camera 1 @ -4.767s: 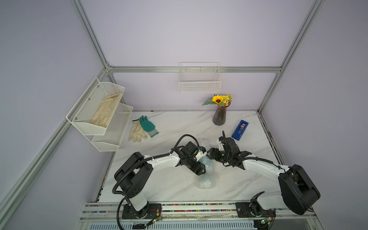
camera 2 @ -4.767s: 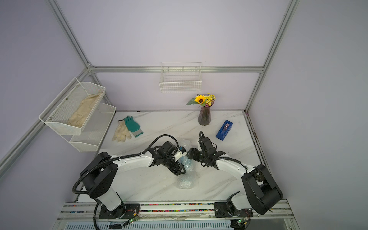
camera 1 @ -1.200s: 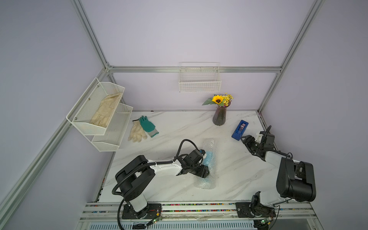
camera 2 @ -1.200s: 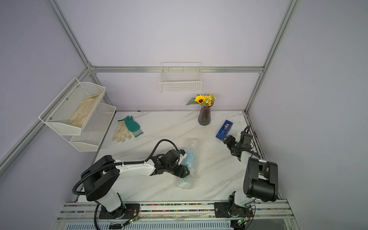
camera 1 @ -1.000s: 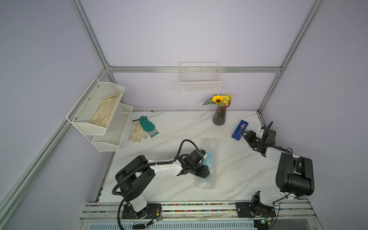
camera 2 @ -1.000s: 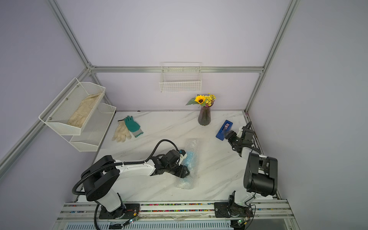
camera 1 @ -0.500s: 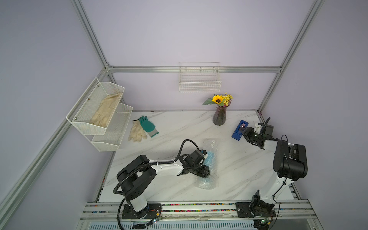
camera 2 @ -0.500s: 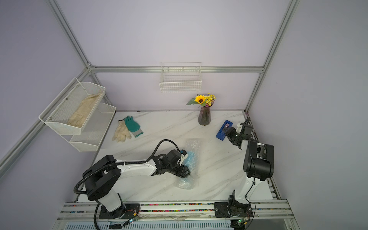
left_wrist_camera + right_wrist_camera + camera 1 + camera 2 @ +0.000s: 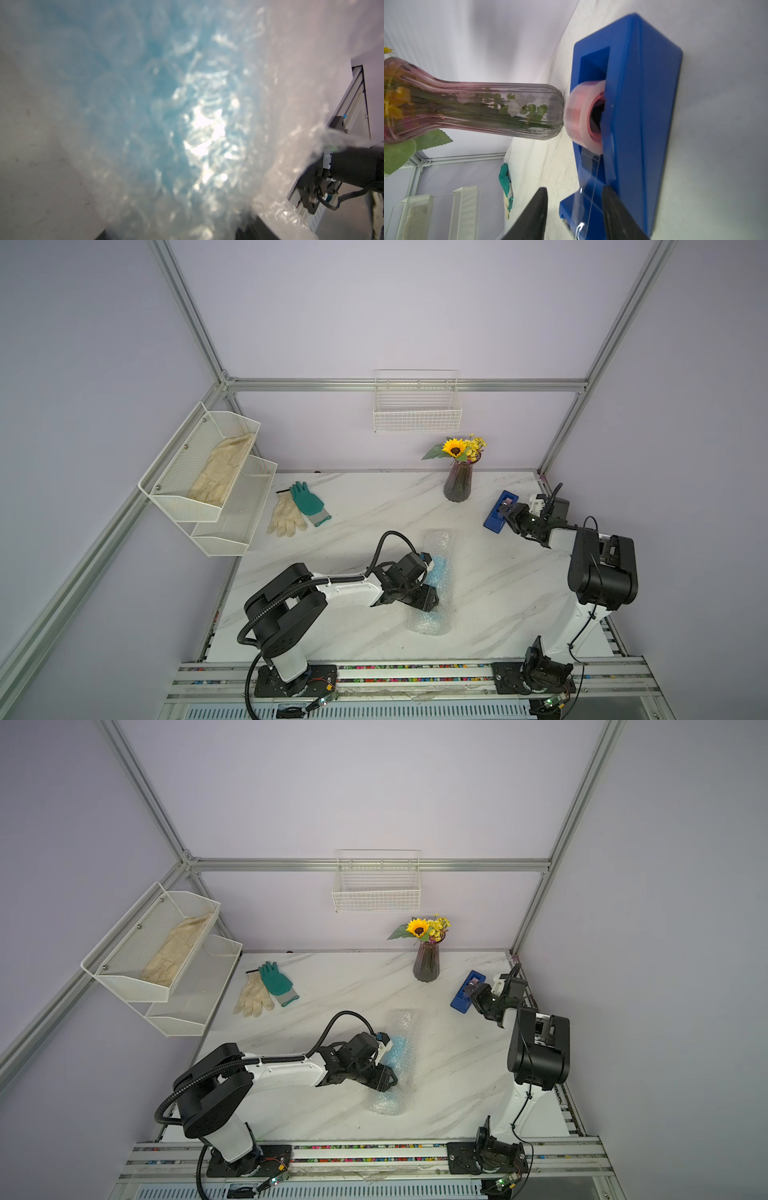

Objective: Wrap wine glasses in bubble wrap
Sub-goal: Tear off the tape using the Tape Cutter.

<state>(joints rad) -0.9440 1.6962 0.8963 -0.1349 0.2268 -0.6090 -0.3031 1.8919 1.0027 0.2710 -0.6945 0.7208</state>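
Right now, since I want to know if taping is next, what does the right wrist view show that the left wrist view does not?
Only right wrist: the blue tape dispenser with its clear tape roll, the open right pincer at its cutter end, the ribbed vase, a green glove. Only left wrist: bubble wrap filling the frame, the light-blue goblet showing through. Both: the marble tabletop.

On my worktop (image 9: pixel 374 506), the bubble wrap (image 9: pixel 438 541) lies mid-worktop around the goblet (image 9: pixel 439 571); the vase (image 9: pixel 457 487) stands by the back edge, tape dispenser (image 9: pixel 493 519) near the right edge, gloves (image 9: pixel 286 518) toward the back-left corner.
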